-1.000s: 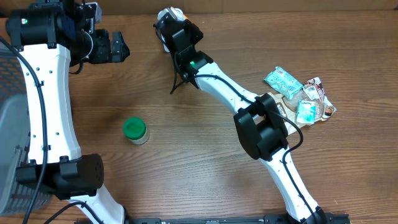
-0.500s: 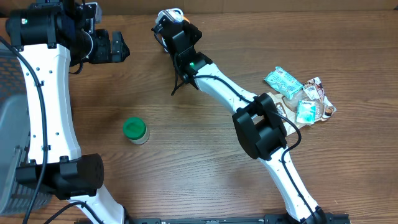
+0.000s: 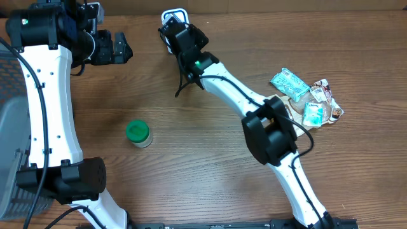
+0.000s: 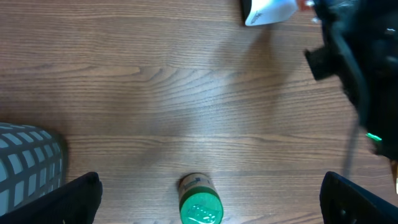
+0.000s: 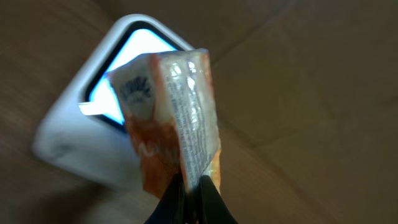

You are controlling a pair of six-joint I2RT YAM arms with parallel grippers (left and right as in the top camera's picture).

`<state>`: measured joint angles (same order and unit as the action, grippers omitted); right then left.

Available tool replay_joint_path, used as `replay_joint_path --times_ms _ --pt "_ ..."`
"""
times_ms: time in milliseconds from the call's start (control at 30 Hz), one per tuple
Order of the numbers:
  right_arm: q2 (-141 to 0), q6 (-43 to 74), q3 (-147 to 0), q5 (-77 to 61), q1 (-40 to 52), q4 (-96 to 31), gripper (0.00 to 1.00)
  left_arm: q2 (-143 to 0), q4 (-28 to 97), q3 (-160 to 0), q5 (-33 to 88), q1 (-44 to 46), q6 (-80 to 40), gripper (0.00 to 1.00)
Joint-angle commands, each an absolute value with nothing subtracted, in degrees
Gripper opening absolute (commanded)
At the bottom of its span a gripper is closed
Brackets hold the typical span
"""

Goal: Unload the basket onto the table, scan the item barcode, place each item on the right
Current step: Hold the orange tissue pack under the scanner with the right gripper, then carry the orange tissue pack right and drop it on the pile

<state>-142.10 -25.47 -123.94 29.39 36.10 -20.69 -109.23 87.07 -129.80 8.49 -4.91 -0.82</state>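
Observation:
My right gripper [image 5: 193, 183] is shut on the lower edge of an orange and white packet [image 5: 174, 106]. The packet stands upright, its printed seam towards the camera, just in front of the white scanner [image 5: 74, 127] with its bluish window. From overhead, the right gripper [image 3: 176, 30] sits at the back of the table right by the scanner [image 3: 175, 13]; the packet is hidden under the wrist there. The left gripper [image 3: 121, 48] hangs open at the back left, holding nothing. In the left wrist view the left gripper [image 4: 211, 190] stands wide, high above the table.
A green-lidded jar [image 3: 138, 133] stands left of centre, also seen below the left wrist as the jar [image 4: 200, 200]. Several packets [image 3: 305, 98] lie in a pile at the right. A grey mesh basket [image 3: 11, 127] sits at the left edge.
My right gripper has shifted slightly with the packet, and more of the scanner's white frame shows beside it. The left arm has not moved.

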Motion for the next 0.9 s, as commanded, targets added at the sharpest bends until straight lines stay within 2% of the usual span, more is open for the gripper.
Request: replay_joint_path --times_ms 0,233,533,667,867 --pt "-129.8 -10.5 -124.4 17.6 35.8 -26.5 0.04 -108.0 86.9 -130.5 8.4 -4.8 0.7 1.00" --pt "-115.3 11.6 -124.4 -0.5 32.4 -55.4 0.04 -108.0 86.9 -130.5 8.4 -4.8 0.7 1.00" --pt "-109.4 19.9 -124.2 -1.4 22.4 -83.2 0.04 -108.0 86.9 -130.5 8.4 -4.8 0.7 1.00" --pt "-109.6 20.9 -120.9 -1.4 17.3 -88.2 0.04 -108.0 86.9 -130.5 8.4 -4.8 0.7 0.99" --pt "-109.6 22.7 -110.7 0.5 9.5 -88.3 0.04 -108.0 86.9 -130.5 8.4 -4.8 0.7 1.00"
